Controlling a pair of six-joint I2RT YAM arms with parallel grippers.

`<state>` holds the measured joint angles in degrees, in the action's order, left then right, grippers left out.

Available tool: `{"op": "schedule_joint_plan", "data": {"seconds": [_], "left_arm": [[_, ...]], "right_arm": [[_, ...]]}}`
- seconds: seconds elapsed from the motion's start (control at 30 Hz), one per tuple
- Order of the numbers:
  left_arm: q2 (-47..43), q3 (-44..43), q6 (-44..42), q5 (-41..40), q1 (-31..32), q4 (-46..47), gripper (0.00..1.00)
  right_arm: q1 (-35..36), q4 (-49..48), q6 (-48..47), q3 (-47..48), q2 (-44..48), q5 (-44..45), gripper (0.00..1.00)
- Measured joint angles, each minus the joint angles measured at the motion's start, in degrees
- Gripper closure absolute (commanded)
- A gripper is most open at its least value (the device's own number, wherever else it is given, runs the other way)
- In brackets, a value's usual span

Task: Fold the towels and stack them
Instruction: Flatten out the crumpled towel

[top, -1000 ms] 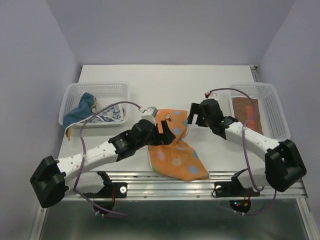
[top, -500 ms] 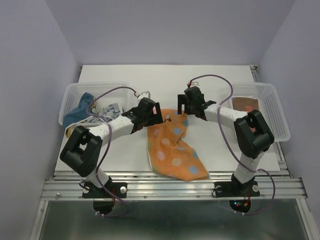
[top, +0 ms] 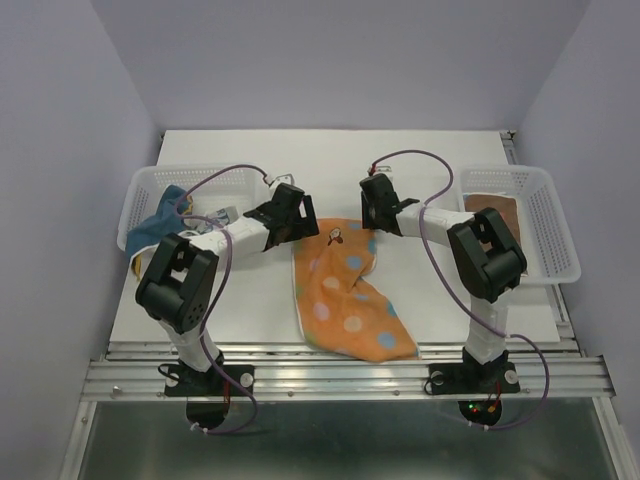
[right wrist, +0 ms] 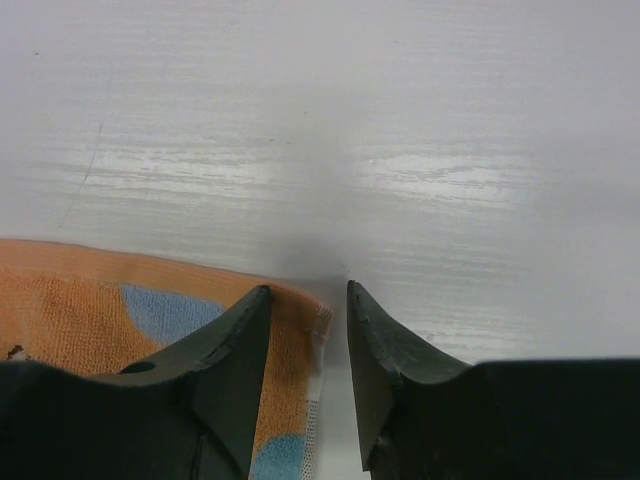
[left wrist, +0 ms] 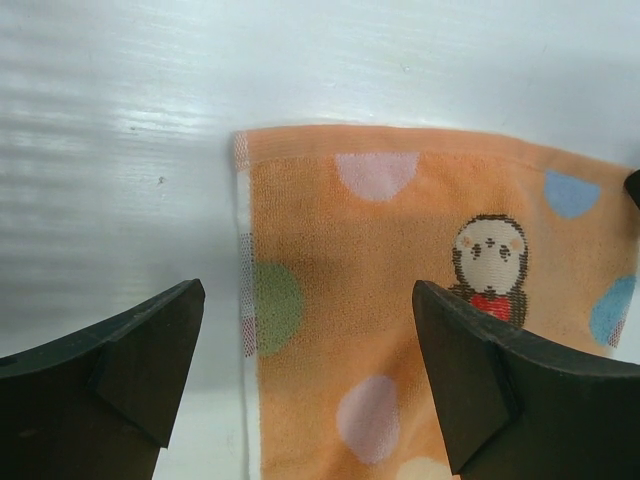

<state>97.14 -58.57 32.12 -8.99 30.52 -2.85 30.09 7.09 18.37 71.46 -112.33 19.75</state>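
An orange towel with coloured circles lies on the white table, its near part rumpled. My left gripper hovers open over the towel's far left corner, its jaws wide on either side of the left edge, near a small bear print. My right gripper is at the far right corner. Its jaws have narrowed around that corner, with a small gap still showing beside the cloth edge. A dark blue towel and a white-and-blue one sit in the left basket.
A white perforated basket stands at the left. Another white basket at the right holds a flat brown towel. The metal rail with the arm bases runs along the near edge.
Both arms have reached away from the bases to the towel's far corners. The right jaws have narrowed from wide open around the right corner. The left jaws stayed wide.
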Motion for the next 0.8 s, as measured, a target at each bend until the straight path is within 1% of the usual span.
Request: {"op": "schedule_joint_plan", "data": {"seconds": [0.03, 0.07, 0.2, 0.3, 0.33, 0.43, 0.5, 0.57, 0.67, 0.8], "left_arm": [[0.13, -0.15, -0.11, 0.02, -0.07, 0.02, 0.04], [0.37, -0.39, -0.20, 0.09, -0.28, 0.00, 0.04], [1.86, -1.16, -0.39, 0.55, -1.07, 0.09, 0.05], [2.84, -1.22, -0.44, 0.92, -1.51, 0.02, 0.05], [3.21, -1.27, -0.57, 1.09, -1.73, 0.02, 0.05], [4.04, -1.95, -0.63, 1.42, -1.79, 0.00, 0.05], [4.87, -2.54, -0.66, 1.49, -1.79, 0.11, 0.07], [5.95, -3.10, -0.68, 1.49, -1.81, 0.17, 0.07], [7.02, -3.98, -0.83, 1.51, -2.10, 0.22, 0.10], [8.94, -6.29, -0.92, 1.25, -2.45, 0.13, 0.11]], "right_arm": [[0.00, -0.02, 0.02, 0.00, 0.00, 0.02, 0.62], [0.00, -0.04, 0.02, 0.00, -0.02, 0.02, 0.68], [-0.02, -0.17, 0.50, 0.00, -0.61, 0.00, 0.71], [-0.22, -0.31, 1.16, -0.02, -0.63, -0.11, 0.79], [-0.37, -0.37, 1.27, -0.04, -0.63, -0.24, 0.84], [-0.44, -1.55, 1.49, -0.57, -0.61, -0.63, 0.90], [-0.44, -2.25, 1.42, -0.96, -0.52, -0.79, 0.97], [-0.48, -3.02, 1.22, -1.57, -0.24, -0.90, 0.99], [-0.59, -4.26, 0.79, -2.67, 0.28, -1.16, 0.99], [-0.83, -4.74, -0.07, -2.95, 0.46, -2.05, 0.99]]}}
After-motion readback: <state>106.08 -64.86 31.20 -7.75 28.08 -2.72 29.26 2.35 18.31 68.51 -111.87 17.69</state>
